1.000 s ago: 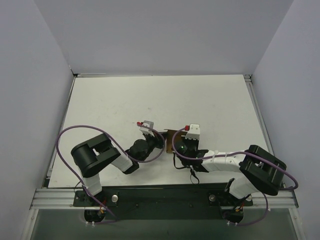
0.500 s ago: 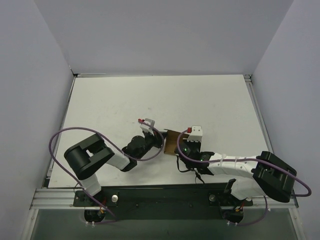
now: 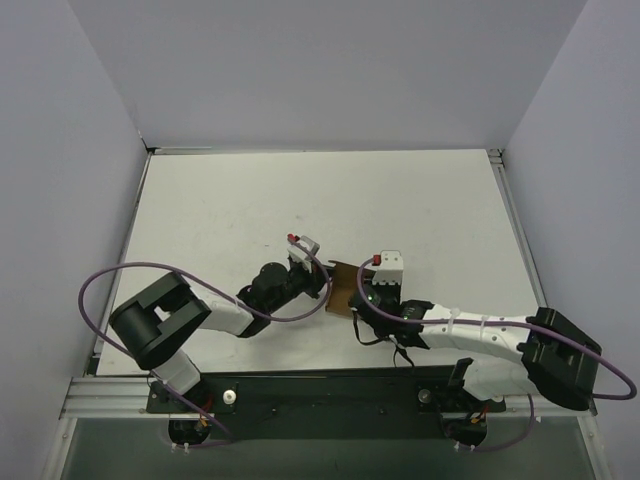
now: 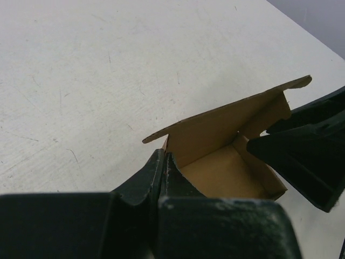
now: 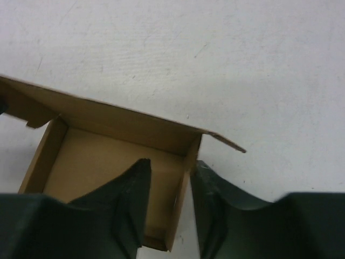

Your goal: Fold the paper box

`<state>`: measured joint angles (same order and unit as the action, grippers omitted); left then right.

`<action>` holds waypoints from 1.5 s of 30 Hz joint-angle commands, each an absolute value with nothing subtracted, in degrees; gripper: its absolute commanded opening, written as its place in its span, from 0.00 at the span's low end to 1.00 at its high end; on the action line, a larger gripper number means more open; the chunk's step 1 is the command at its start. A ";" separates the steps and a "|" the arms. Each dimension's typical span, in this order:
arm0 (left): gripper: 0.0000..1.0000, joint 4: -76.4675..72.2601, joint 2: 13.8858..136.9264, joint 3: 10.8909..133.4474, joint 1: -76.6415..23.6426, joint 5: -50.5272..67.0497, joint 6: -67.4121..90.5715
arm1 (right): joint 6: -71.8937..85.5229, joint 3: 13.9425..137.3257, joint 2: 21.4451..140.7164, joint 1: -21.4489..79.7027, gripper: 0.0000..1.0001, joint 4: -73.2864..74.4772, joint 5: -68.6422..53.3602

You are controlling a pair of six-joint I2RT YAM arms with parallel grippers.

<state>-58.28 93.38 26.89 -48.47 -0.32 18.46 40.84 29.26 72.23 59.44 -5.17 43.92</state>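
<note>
The box [image 3: 343, 287] is plain brown, paler tan inside. The table [image 3: 250, 200] is white with faint grey scuffs. The arms [image 3: 470, 330] are black and white, their fingers [image 5: 129, 205] dark greenish black. The cables [image 3: 84, 300] are purple. The walls [image 3: 330, 70] are pale grey.

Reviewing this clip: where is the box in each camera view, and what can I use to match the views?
Top external: box just below picture centre, between the two arms.
Left wrist: box centre-right, open, flap raised.
Right wrist: box lower left, its interior showing.
Shared landmark: the right gripper. It straddles the box's side wall in its own view, shows as dark fingers at the right edge of the left wrist view, and sits right of the box from above.
</note>
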 commanded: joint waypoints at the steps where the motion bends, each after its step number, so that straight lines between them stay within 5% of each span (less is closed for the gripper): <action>1: 0.00 -51.08 89.57 28.74 -47.55 8.34 11.80 | 41.66 34.89 65.49 60.73 0.46 6.65 37.09; 6: 0.00 -45.72 85.43 29.27 -45.71 13.17 6.78 | 36.92 38.40 55.48 59.51 0.63 13.44 33.23; 15: 0.00 -39.91 81.65 30.58 -42.81 17.75 3.25 | 21.65 43.06 52.99 43.16 0.65 21.00 5.02; 39: 0.00 -35.42 81.39 32.78 -41.13 21.01 0.79 | 7.91 42.54 66.09 35.77 0.54 10.02 1.06; 45: 0.00 -34.98 81.04 32.96 -40.96 20.74 0.70 | 7.30 42.98 68.99 35.60 0.40 10.37 -1.93</action>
<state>-35.75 82.70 30.81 -41.39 20.01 2.22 8.71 41.78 67.24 35.92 10.35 1.34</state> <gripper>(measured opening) 0.022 0.439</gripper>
